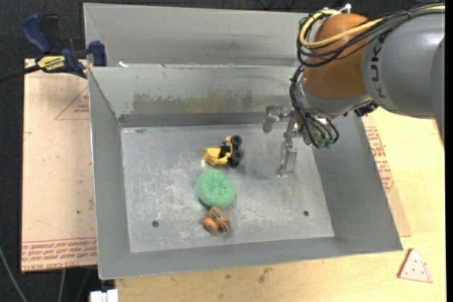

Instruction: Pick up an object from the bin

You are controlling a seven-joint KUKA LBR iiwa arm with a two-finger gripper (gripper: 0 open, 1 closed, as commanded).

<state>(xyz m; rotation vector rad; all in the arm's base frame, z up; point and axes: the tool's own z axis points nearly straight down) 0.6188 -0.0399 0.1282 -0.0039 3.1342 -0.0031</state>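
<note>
Our pincer point(287, 154) hangs right of the grey metal bin's point(106, 152) middle, open or closed we cannot tell, near the small yellow plastic toy vehicle with black wheels point(223, 153), which we judge light, stiff, best gripped across its body.

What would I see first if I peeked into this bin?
The grey arm with its orange cover reaches in from the right, its gripper over bare floor in the bin. Left of it lie a yellow toy truck, a green round sponge and a small brown thing.
</note>
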